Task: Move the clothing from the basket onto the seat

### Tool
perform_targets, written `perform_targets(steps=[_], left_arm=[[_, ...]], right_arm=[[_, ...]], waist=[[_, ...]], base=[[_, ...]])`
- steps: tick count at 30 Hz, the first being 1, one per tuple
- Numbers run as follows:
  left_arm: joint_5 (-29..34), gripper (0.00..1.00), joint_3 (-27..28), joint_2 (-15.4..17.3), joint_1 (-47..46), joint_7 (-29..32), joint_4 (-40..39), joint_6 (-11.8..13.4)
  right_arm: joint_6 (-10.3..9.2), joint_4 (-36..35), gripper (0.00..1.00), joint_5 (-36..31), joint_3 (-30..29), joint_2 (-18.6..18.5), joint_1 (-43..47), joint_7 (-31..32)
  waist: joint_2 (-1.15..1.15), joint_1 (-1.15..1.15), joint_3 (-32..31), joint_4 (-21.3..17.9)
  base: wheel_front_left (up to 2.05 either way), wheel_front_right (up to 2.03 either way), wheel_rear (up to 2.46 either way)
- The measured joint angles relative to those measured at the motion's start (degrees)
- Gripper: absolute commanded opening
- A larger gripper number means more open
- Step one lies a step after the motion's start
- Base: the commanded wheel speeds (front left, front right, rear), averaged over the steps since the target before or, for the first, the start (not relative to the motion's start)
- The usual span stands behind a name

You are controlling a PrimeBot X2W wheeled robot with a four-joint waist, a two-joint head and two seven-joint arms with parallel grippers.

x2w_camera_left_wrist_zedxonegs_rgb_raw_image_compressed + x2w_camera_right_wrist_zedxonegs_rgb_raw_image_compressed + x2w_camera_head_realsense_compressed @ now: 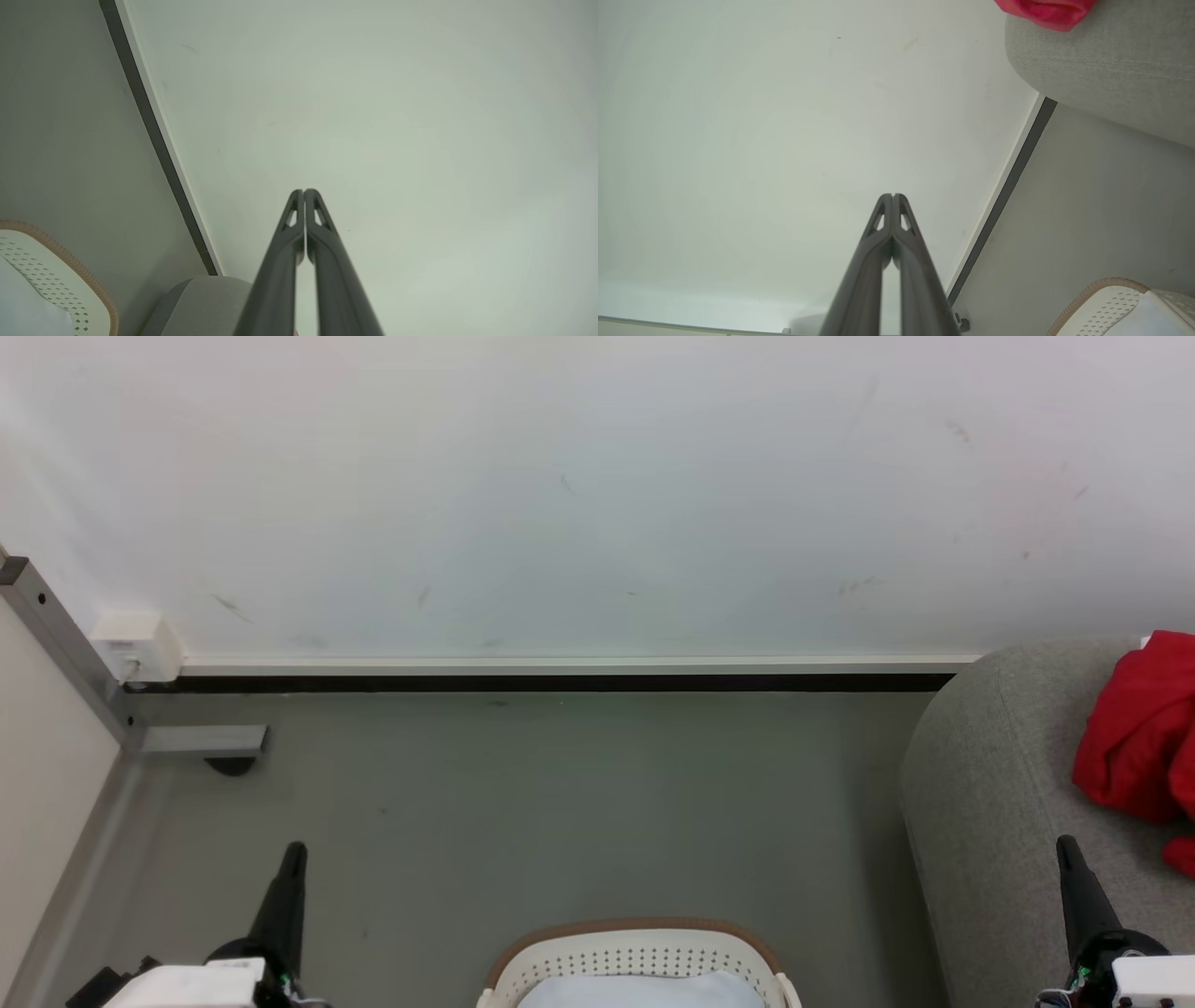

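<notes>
While both tools rest with their long dark fingers pressed together tip to tip, gripping nothing, we find the soft, bright red fabric clothing (1134, 737) well to the right of the oval white perforated plastic basket (635, 959) with its brown rim. It lies in a crumpled heap on the large grey woven-fabric seat (990, 803), which stands on the grey floor (560, 803) to the right of the basket. The heap is bunched in deep folds, with a sliver of white at its top edge.

Inside the basket lies a pale bluish-white surface (644, 991). We cannot tell whether it is cloth or a liner.

The left tool (303, 190) hangs to the left of the basket, over the floor. The right tool (893, 195) hangs to the right of the basket, over the near part of the seat and just short of the red heap. Both point toward the white wall (597, 495) beyond the basket.

Much is cut off. Only the far half of the basket shows in the head view, and only a curved piece of its rim in each wrist view. The red heap runs off the edge of both views it appears in, so we cannot tell how many garments it holds or how far it spreads.
</notes>
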Motion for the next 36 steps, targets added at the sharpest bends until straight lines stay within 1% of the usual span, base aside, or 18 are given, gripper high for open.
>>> perform_targets(steps=[13,36], left_arm=[[-4.3,0.0,0.7,-0.3,-0.5,1.3,0.2,-0.3],[-4.4,0.0,0.8,-0.3,-0.6,1.3,0.2,-0.3]], right_arm=[[0.0,0.2,0.0,4.4,-0.9,0.2,-0.5,1.4],[0.0,0.2,0.0,4.4,-1.4,0.4,-0.6,1.7]], waist=[[0.0,0.0,0.2,0.2],[0.0,0.0,0.2,0.2]], base=[[0.0,0.0,0.0],[0.0,0.0,0.0]])
